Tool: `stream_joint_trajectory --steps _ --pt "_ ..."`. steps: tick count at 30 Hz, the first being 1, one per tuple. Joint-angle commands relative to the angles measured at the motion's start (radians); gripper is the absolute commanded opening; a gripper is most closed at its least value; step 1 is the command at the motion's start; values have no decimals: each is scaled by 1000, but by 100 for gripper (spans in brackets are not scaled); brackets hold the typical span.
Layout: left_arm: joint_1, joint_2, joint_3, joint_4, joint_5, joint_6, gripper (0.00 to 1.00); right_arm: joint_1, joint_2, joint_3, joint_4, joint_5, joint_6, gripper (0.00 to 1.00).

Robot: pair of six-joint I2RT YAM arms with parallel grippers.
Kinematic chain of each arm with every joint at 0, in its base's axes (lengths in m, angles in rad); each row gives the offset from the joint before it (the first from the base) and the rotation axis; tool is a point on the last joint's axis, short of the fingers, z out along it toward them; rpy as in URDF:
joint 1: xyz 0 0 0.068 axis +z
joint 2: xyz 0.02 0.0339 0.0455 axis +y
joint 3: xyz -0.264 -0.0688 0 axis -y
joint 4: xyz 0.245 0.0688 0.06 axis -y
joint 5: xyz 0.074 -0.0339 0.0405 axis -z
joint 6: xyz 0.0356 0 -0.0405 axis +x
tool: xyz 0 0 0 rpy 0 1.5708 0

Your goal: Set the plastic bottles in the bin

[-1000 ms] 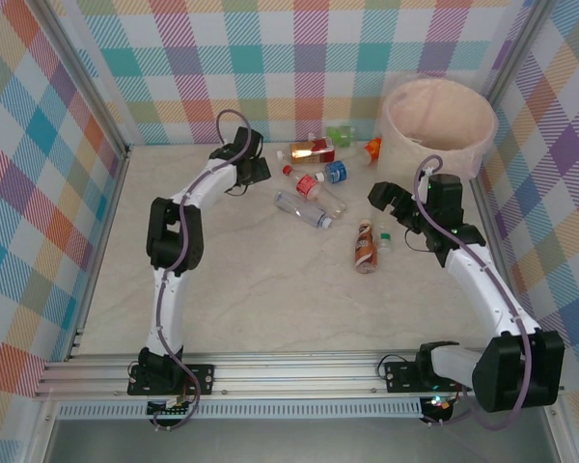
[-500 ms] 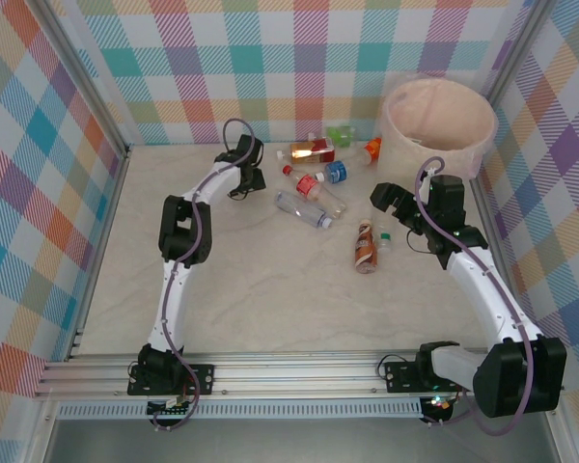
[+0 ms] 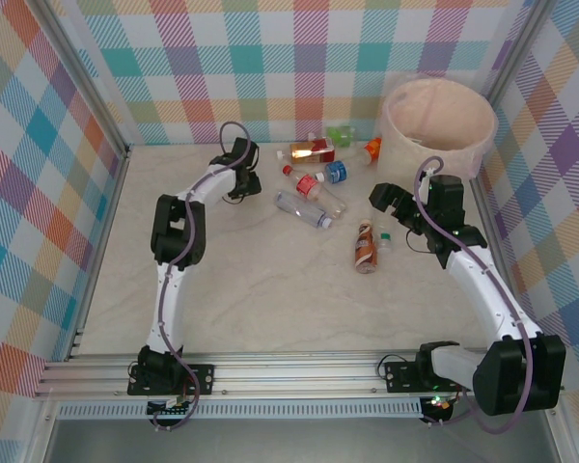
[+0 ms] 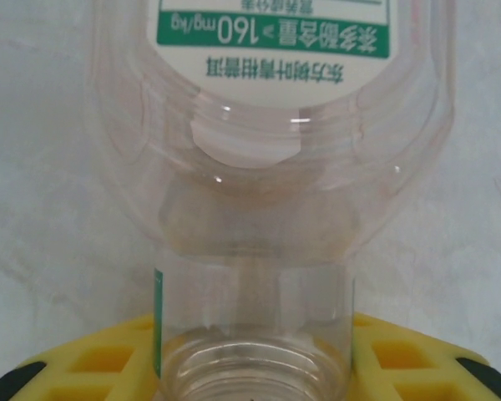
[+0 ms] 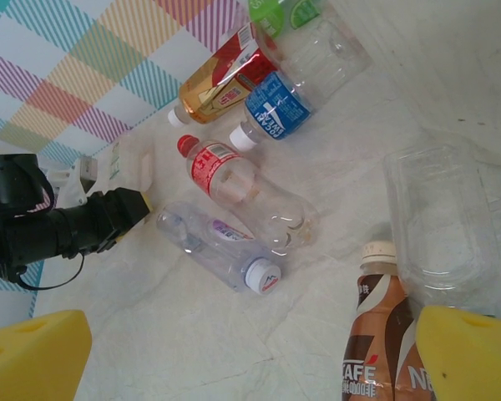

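Between the spread fingers of the right gripper [image 5: 250,359] a strip of bare worktop [image 5: 175,334] is found, bounded ahead by a white-capped bottle [image 5: 221,246] and a red-capped bottle [image 5: 234,188]. Its right finger is crowded by a coffee bottle [image 5: 380,334] and a crushed clear bottle [image 5: 438,217]. The left gripper [image 4: 252,368] is blocked ahead by the green-labelled bottle [image 4: 267,192] clamped at the neck; bare worktop is seen on either side.
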Motion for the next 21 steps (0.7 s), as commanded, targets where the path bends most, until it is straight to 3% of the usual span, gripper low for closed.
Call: stream_joint_trajectory --steps 1,13,18,21 --pt "7 -133 -65 51 87 -2 32 13 18 20 27 -72 -22 100" --pt "-30 -508 -501 262 153 -46 29 72 112 72 52 -142 32 100" --pt "-85 -665 -695 387 198 -208 28 101 159 87 113 -170 76 100" --pt "-149 -749 -779 419 172 -241 29 114 190 106 130 -186 100 100"
